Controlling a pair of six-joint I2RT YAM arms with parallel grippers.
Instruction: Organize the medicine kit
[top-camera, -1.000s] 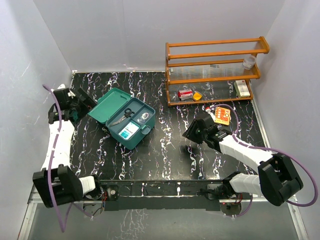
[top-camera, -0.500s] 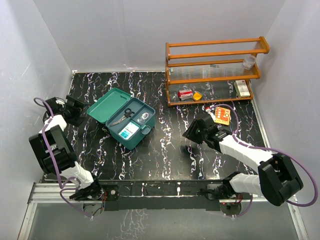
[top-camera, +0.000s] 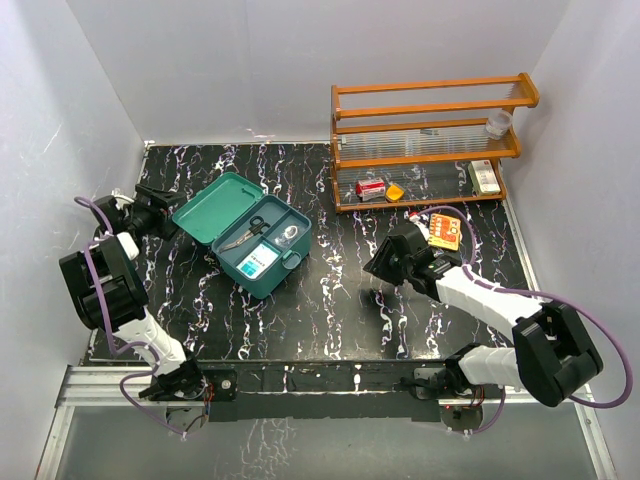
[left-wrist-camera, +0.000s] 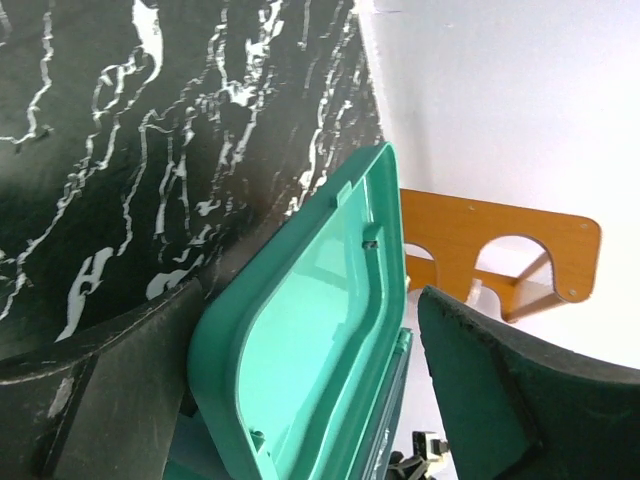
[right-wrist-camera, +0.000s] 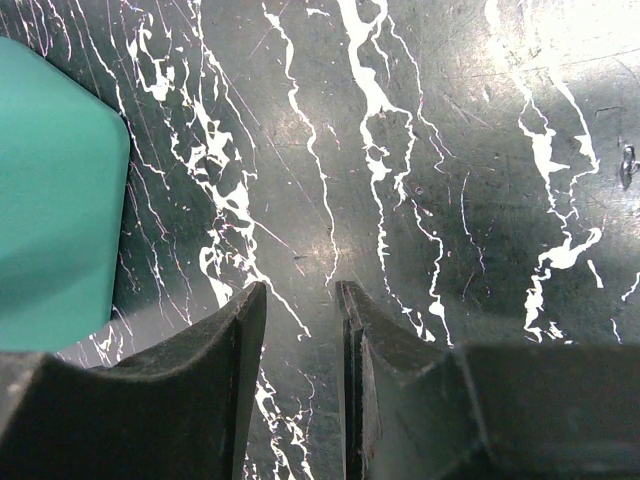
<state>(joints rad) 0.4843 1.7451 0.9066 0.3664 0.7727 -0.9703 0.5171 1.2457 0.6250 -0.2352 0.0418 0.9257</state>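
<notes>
Smoothly rounded teal plastic medicine kit

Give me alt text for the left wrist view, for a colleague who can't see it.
The open teal lid of the medicine kit fills the centre, inner face toward the camera, between the wide-open dark fingers of the left gripper. Black white-veined table lies upper left; an orange wooden rack stands behind at right.

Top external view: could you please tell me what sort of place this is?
Probably a robot test booth, not a real clinic: plain white walls box in a black marbled table, where a medicine kit and wooden rack sit as props.
</notes>
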